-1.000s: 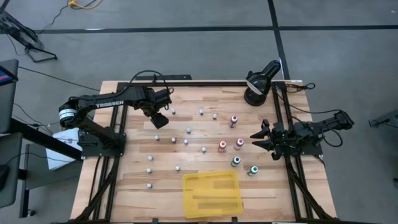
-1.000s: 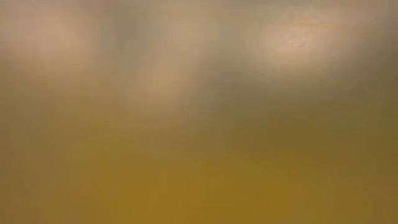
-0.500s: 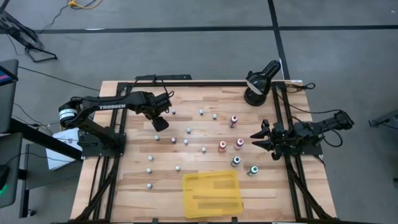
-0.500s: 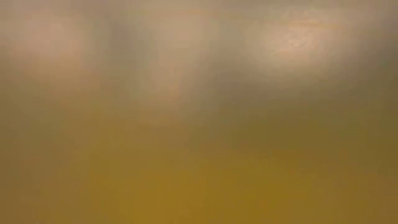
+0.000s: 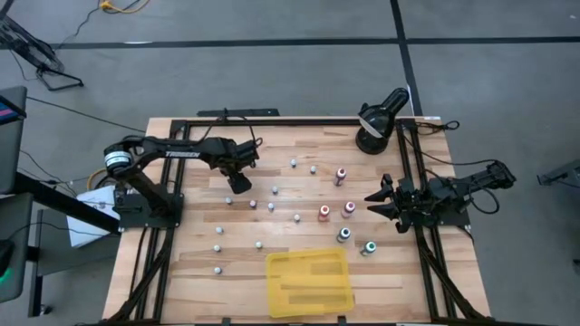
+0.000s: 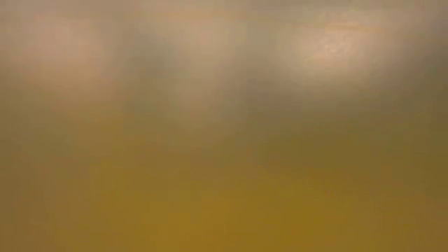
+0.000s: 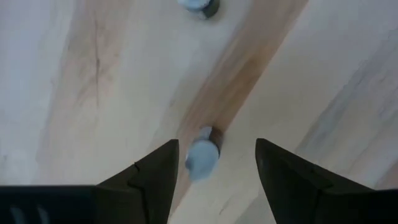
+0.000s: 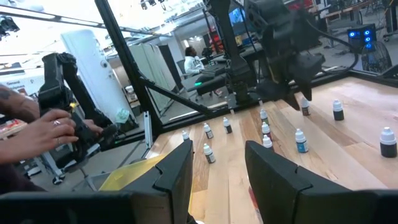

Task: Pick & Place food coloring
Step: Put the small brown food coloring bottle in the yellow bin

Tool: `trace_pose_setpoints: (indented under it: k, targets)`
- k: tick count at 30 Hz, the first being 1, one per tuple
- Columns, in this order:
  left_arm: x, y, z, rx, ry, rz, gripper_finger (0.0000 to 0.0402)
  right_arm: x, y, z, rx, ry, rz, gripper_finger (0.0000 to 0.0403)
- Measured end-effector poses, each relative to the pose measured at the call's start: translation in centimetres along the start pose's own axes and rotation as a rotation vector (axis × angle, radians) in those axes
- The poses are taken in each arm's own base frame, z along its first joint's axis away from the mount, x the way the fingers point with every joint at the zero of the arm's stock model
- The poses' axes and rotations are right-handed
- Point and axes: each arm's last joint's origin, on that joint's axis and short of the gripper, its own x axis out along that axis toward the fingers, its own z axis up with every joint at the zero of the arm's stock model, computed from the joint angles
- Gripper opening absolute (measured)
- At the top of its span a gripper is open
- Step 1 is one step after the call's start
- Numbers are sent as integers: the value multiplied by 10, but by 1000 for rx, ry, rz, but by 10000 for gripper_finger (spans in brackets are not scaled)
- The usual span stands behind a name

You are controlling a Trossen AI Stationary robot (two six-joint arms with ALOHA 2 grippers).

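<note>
Over the last second the left gripper (image 5: 240, 184) has come down over the left-middle part of the wooden table (image 5: 190, 263), and now hangs over a white-capped bottle (image 7: 201, 159) of food coloring. In the left wrist view that bottle sits between the 2 spread fingers (image 7: 155, 177), untouched; the jaws stand released, gripping nothing. A second white-capped bottle (image 7: 200, 6) stands farther ahead of the gripper. Judgement: approach is finished and alignment looks good; next step should be a descent and a close around the cap or body. Risk: the bottle is small and light, so a finger could tip it if the descent is off-centre. The rest of the food coloring is scattered upright over the table, white caps at left and middle, coloured caps such as the red-capped bottle (image 5: 324, 212) and the teal-capped bottle (image 5: 369, 247) at right. The yellow tray (image 5: 308, 282) at the near edge holds no bottle in the high view. The right gripper (image 5: 373, 199) waits at the right edge, unchanged, fingers (image 8: 171, 174) narrowly parted with nothing between them. The low view shows nothing usable.
</note>
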Motion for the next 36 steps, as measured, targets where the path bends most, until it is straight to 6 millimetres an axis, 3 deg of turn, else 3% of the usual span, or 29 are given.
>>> trace_pose_setpoints:
  k: [24,36]
  targets:
    - [4,5,-3,66,56,-8,206,0,0,0,0,0,0,139]
    - [17,4,-12,88,47,13,206,0,0,0,0,0,0,139]
